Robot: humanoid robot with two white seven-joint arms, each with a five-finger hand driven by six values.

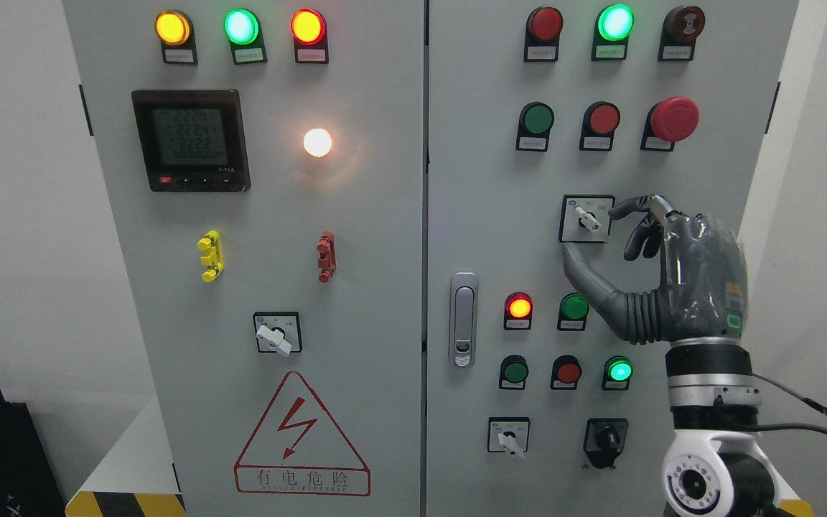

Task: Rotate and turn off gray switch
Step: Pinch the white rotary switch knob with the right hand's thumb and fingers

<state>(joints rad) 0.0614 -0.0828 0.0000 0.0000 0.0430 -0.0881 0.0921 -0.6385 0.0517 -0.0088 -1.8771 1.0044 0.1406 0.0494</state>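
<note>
The gray rotary switch [589, 217] sits on a small square plate on the right cabinet door, its pale knob tilted with the upper end toward the left. My right hand [591, 233] comes up from the lower right and hovers just beside it. The thumb [580, 271] reaches under the plate, while the index fingertip [622, 209] sits at the plate's right edge. The fingers are spread and hold nothing, and the knob is clear of them. The left arm is out of view.
On the right door are a red mushroom button [674, 118], lit and unlit push buttons, a white-knob switch [508, 436], a black-knob switch [605, 436] and a door latch [463, 319]. The left door carries a meter [190, 140] and another switch [275, 334].
</note>
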